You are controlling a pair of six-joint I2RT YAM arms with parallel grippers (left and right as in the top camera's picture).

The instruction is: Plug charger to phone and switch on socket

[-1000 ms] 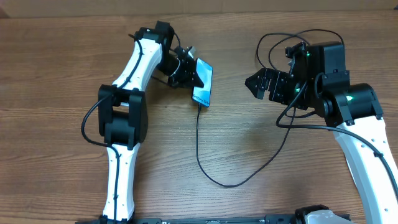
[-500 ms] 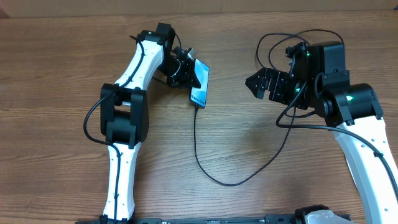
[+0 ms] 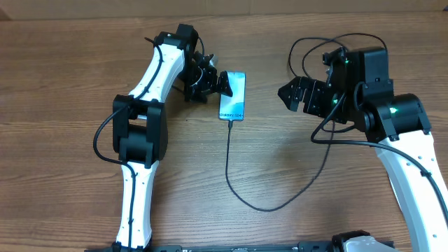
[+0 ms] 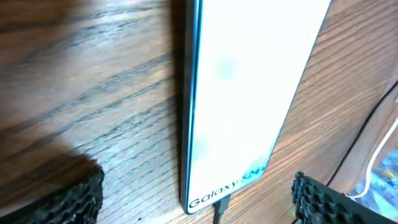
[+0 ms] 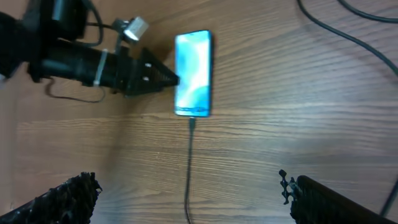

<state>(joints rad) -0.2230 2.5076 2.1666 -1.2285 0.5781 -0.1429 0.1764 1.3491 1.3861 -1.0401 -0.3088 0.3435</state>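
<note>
Seeing the phone (image 3: 232,96) flat on the surface (image 3: 70,70) just ahead of our spread left pincer (image 3: 222,85) — charger (image 3: 227,154) plugged in — we judge it rigid, slick, light, best pinched across its long edges; right pincer (image 3: 283,96) spread too.

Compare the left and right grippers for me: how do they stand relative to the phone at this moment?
The left gripper sits close beside the phone, while the right gripper stands well apart from it on the opposite side. In the left wrist view, the phone's labelled end lies between the left fingers. The right fingers have tabletop and the charging cable between them. Both grippers are open, point toward the phone and hold nothing.
</note>
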